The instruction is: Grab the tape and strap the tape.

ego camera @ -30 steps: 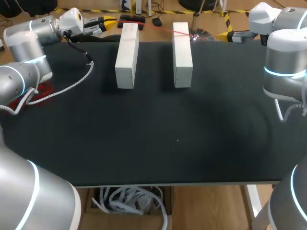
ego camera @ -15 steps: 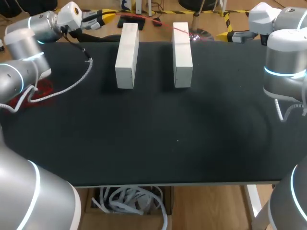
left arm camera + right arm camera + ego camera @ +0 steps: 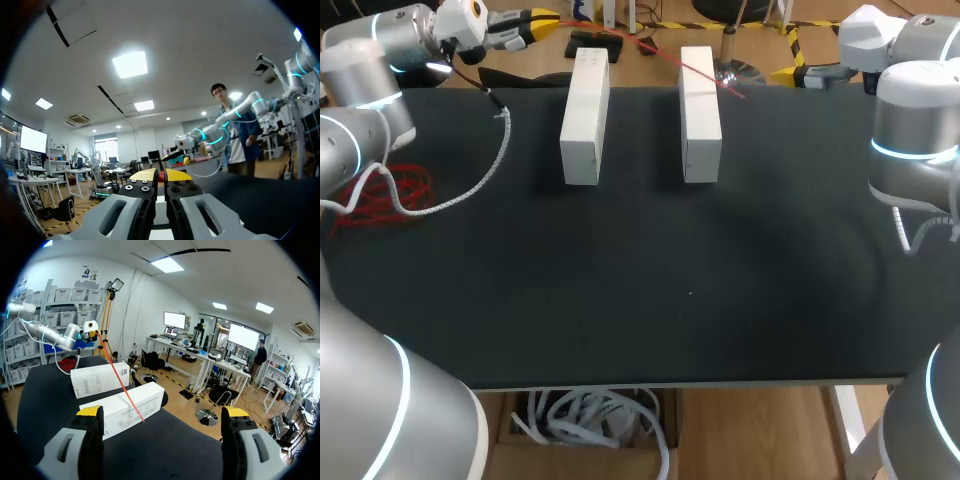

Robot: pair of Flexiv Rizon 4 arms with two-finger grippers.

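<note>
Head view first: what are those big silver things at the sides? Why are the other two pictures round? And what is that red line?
The silver things are a robot's two arms, the left arm and the right arm. Each ends in a gripper, a kind of hand with two yellow-tipped fingers. The head view comes from a camera looking down on the black table. The round pictures come from small cameras on the wrists, looking out along the fingers. On the table lie two long white boxes side by side, the left box and the right box. The left gripper is shut on a thin red tape, which stretches from it across the boxes. The right gripper is open and holds nothing.
</note>
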